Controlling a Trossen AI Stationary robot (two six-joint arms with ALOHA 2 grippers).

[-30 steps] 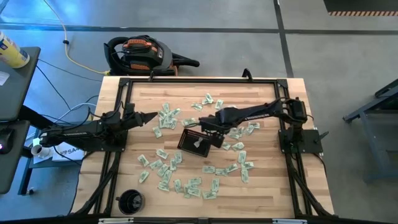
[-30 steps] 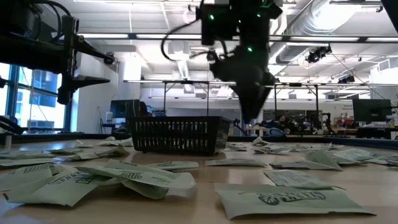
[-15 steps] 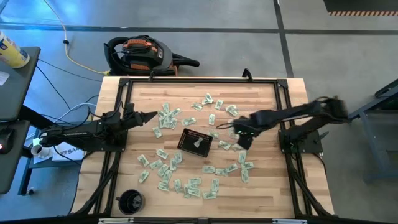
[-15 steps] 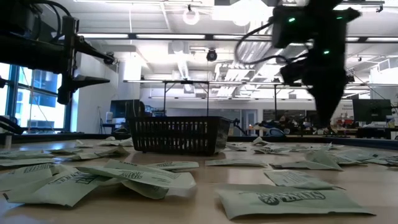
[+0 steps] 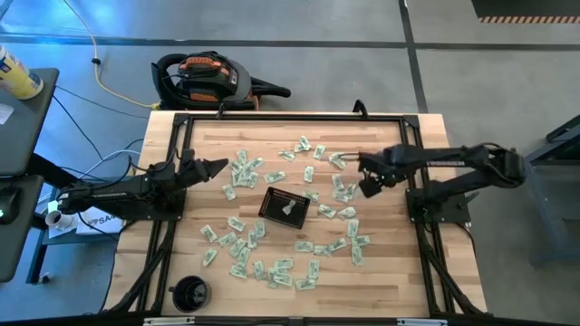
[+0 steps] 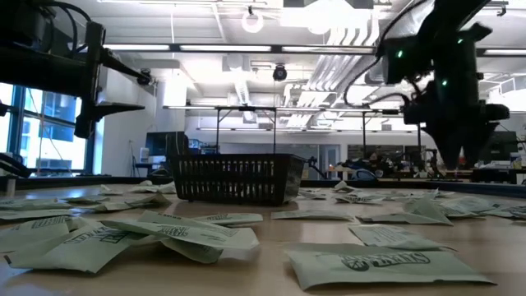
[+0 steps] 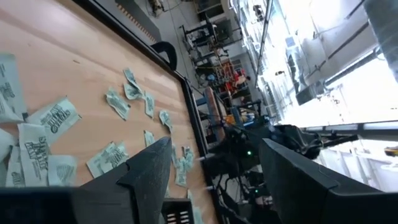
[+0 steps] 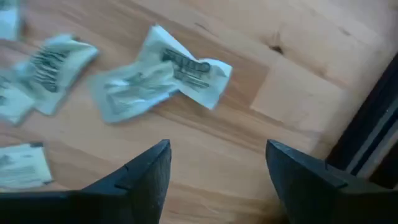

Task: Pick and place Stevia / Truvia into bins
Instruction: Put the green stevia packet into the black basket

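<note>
Many pale green and white Stevia sachets point(image 5: 237, 246) lie flat and scattered over the wooden table. The black mesh bin point(image 5: 285, 206) stands mid-table with one sachet point(image 5: 288, 209) inside; the low view shows its wall point(image 6: 238, 178). My right gripper point(image 5: 368, 184) points down, open, over the table right of the bin, above a crumpled sachet point(image 8: 158, 71), and its fingers point(image 8: 146, 174) hold nothing. My left gripper point(image 5: 221, 167) waits open and level at the table's left side, also open in its wrist view point(image 7: 214, 149).
A round black cup-like object point(image 5: 190, 292) stands at the near left corner. Black frame rails point(image 5: 412, 181) run along the table's sides, one close to my right gripper point(image 8: 373, 124). A vacuum cleaner point(image 5: 204, 77) lies on the floor beyond the far edge.
My right gripper has travelled from above the bin toward the table's right edge and then a little toward the far edge, staying pointed down and rolling about its axis. The bin and the sachet in it have stayed put.
</note>
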